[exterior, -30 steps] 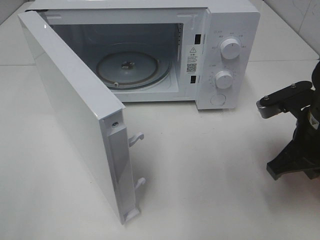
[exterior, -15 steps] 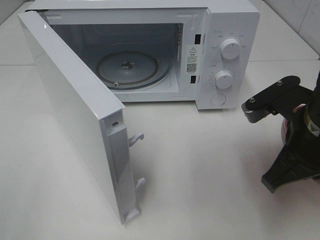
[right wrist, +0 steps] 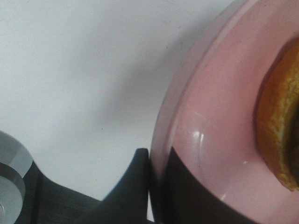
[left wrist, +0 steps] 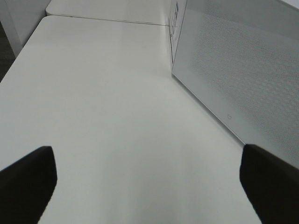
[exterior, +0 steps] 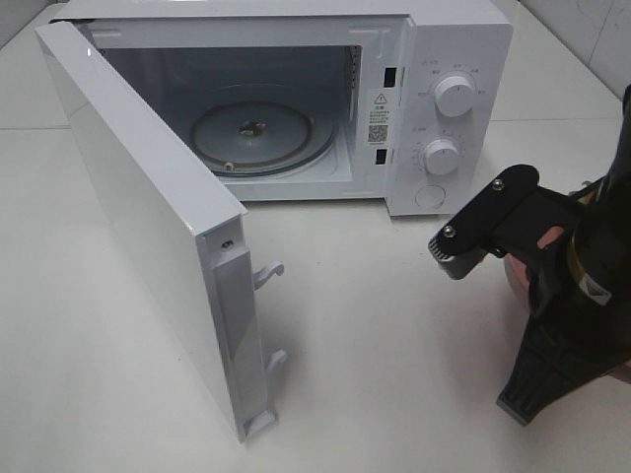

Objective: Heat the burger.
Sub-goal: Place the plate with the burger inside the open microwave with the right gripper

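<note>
The pink plate (right wrist: 210, 140) is clamped at its rim by the right end effector (right wrist: 156, 179), with one finger set outside the edge and one inside. The burger (right wrist: 280, 121) is seated on that plate, and only its golden-brown edge is caught by the right wrist camera. Plate and burger are found right of the microwave (exterior: 463, 39), outside it, over the white surface (exterior: 394, 325). The door (exterior: 138, 217) is swung wide and the glass turntable (exterior: 251, 133) is exposed. The left end effector (left wrist: 149, 186) is held spread apart beside the door.
</note>
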`<state>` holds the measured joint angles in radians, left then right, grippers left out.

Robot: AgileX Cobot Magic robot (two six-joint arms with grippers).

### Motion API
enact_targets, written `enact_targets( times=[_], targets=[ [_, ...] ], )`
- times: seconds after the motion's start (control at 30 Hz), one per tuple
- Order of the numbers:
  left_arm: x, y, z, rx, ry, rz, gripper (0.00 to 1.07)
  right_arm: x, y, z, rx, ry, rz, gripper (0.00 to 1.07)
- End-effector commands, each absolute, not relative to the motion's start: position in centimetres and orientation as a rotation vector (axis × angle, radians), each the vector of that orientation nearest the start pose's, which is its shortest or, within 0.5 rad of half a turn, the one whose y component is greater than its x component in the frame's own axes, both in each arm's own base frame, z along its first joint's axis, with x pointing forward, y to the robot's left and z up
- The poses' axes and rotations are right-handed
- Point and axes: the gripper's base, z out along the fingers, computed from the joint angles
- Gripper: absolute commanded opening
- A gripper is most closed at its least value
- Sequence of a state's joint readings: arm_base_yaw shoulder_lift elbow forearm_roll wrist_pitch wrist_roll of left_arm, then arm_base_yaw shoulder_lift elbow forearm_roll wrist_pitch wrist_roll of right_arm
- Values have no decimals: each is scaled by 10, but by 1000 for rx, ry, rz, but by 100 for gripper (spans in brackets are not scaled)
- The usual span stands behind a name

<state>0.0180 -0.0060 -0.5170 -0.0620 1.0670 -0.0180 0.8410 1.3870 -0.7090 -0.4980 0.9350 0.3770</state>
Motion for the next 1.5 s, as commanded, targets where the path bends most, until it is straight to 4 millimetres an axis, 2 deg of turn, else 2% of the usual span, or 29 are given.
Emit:
enact_targets(
  times=[0.03,0.07,0.13,0.23,0.3,0.67,0.83,1.03,1.5],
  targets=[
    [-11,-5,281,-30,2014,-78,101,167,138,206,-1182,2553,-515,1],
    [-11,-5,281,-30,2014,-78,101,167,138,206,-1182,2553,-515,1],
    [-11,-5,281,-30,2014,-78,101,164,142,206,-1296,2503,-522,1],
    [-11,-5,281,-30,2014,-78,101,163,143,206,-1328,2485,-523,1],
    [-11,-5,281,-30,2014,-78,101,163,148,206,-1437,2411,-502,2],
    [-11,-5,281,-30,2014,-78,101,167,156,207,-1773,2131,-491,2],
    [-11,-5,281,-30,2014,-78,101,170,156,209,-1839,2042,-553,2],
    [-11,-5,281,-30,2014,-78,101,173,160,211,-1863,1953,-546,2],
    [-11,-5,281,-30,2014,-78,101,176,181,215,-2086,1489,-451,3]
  ],
)
